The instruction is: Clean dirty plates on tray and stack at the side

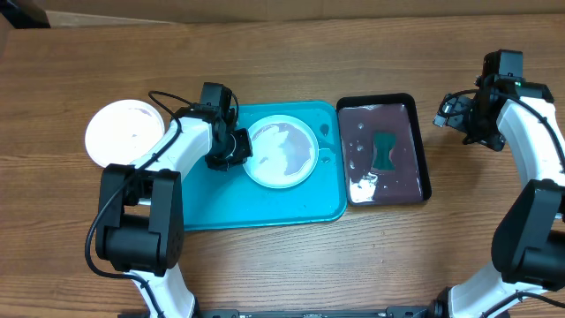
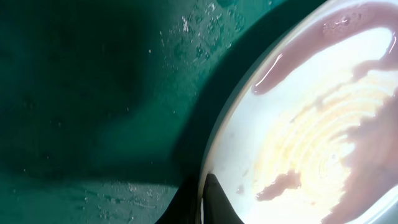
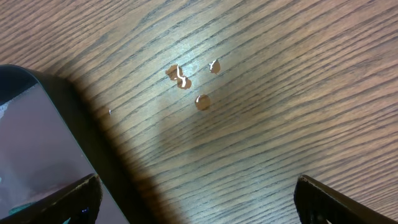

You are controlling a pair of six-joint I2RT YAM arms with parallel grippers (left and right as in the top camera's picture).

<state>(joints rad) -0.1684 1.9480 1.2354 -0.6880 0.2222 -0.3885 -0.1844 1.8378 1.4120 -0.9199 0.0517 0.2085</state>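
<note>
Glossy, wet plastic gleams on the plate (image 1: 281,155) and tray (image 1: 265,208), the black tray (image 1: 402,119) shines slick, and the bench (image 1: 282,274) shows matt, grained wood.

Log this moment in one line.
left end effector: shut on smeared plate rim, on tray | right end effector: open, above table | white plate: on table

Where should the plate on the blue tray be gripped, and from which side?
The plate's thin left rim, pinched from the left. It lies flat in the tray, so only the raised lip gives a hold; the left gripper is closed on that edge.
</note>
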